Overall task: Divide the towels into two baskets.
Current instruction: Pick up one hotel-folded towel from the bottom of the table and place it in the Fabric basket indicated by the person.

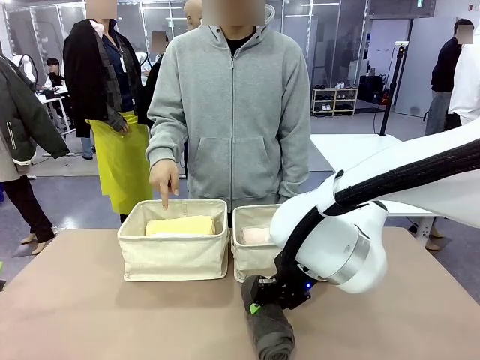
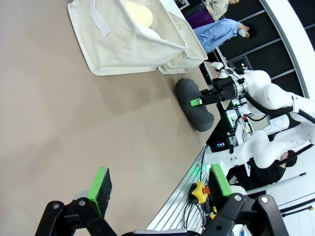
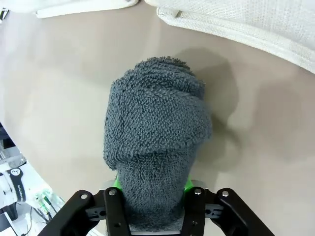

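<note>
One dark grey towel (image 1: 269,331) lies on the table (image 1: 90,307) in front of the two baskets, and we see our right gripper (image 3: 152,188) clenched around it between its middle and its far end, the green pads pressed into the terry on either side. Our left gripper (image 2: 160,187) hangs released over bare tabletop, holding nothing. The pale yellow towel (image 1: 180,225) already sits in the left basket (image 1: 174,255), where the person's hand (image 1: 164,180) points a finger down at the rim; a pale pink towel (image 1: 256,235) shows in the right basket (image 1: 253,259).

We judge the main risk to be the grip itself. We hold the roll nearer one end, so on lifting the long free end may sag, unroll, or slide out between the pads, since soft terry gives under pressure. A drooping end could also catch the soft folded rim of the nearer basket and drag or tip it. The person's hand stays close to the left basket, so carrying the towel there could bring our arm too near it. Choosing the wrong basket would leave the split uneven.

We can read no brand, label or writing on the towels or baskets; a pale fabric strip on one basket wall looks blank.
</note>
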Robot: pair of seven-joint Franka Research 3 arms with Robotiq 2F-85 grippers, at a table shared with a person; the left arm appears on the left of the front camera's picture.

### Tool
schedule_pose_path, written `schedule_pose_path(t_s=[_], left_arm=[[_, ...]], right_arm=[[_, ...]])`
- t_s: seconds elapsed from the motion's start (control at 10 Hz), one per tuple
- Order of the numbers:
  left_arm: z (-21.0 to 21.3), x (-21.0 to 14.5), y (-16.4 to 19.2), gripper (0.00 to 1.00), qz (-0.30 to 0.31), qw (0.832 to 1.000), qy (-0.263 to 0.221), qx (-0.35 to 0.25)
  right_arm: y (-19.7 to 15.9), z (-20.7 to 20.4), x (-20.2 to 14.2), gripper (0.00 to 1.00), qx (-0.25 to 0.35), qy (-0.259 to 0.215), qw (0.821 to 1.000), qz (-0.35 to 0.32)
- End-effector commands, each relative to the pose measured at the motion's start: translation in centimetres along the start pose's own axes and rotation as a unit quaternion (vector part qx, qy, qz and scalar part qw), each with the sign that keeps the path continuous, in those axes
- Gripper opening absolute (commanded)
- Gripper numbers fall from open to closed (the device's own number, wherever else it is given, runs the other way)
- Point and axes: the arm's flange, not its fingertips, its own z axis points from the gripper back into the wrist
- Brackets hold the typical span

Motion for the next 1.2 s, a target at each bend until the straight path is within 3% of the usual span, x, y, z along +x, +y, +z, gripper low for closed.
schedule_pose_path(t_s=[0.0,0.4,1.1], left_arm=[[0.4,-0.3,-0.4,1.0,-0.002,1.0,0.001,-0.006],[0.4,-0.3,-0.4,1.0,-0.002,1.0,0.001,-0.006],[0.4,-0.3,-0.4,1.0,-0.002,1.0,0.001,-0.006]], right_arm=[[2.2,3.7,0.3,0.2,-0.028,-0.007,0.999,0.013],[7.9,11.4,2.7,0.2,-0.055,-0.009,0.996,0.066],[8.5,13.1,2.9,0.2,-0.052,-0.021,0.995,0.084]])
